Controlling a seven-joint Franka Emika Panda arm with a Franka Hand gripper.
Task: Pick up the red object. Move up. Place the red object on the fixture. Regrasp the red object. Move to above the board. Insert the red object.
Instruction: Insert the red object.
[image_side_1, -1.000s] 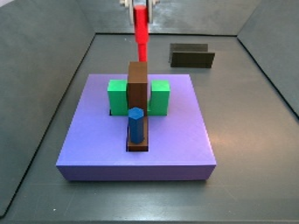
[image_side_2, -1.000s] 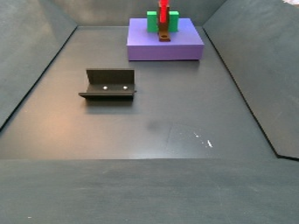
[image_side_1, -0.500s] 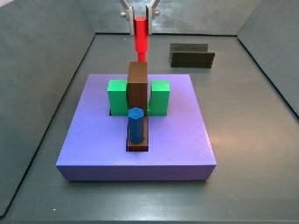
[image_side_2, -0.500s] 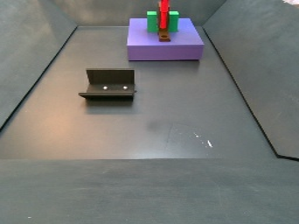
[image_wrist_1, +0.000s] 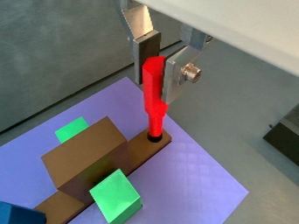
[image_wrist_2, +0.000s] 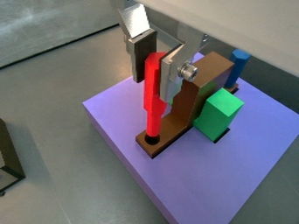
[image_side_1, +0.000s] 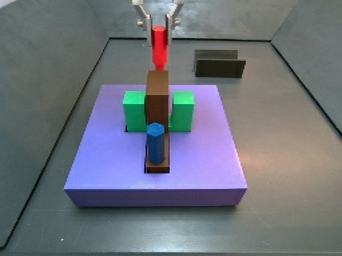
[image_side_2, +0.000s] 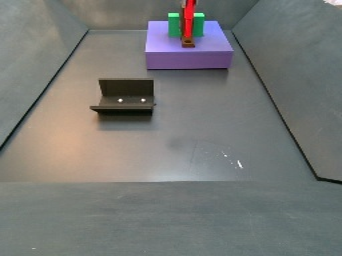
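Observation:
The red object (image_wrist_1: 152, 96) (image_wrist_2: 152, 101) stands upright, its thin lower end just above a hole of the brown strip (image_wrist_1: 138, 150) on the purple board (image_wrist_1: 205, 179) (image_side_1: 201, 155). My gripper (image_wrist_1: 159, 80) (image_wrist_2: 158, 85) is above the board and shut on the red object's top, with a silver finger on each side. In a side view the red object (image_side_1: 160, 48) shows behind the tall brown block (image_side_1: 158, 95), under the gripper (image_side_1: 159, 32). From the far side view it shows in front of the brown block. The fixture (image_side_2: 124, 96) (image_side_1: 219, 65) stands off the board with nothing on it.
Green blocks (image_side_1: 182, 108) (image_wrist_2: 219, 114) flank the tall brown block. A blue peg (image_side_1: 155, 143) (image_wrist_2: 239, 61) stands in the same brown strip at the board's other end. Grey walls close in the floor (image_side_2: 174, 150).
The gripper has come down with the red object. Less of the red object shows above the brown block now, and its lower end is just above the hole.

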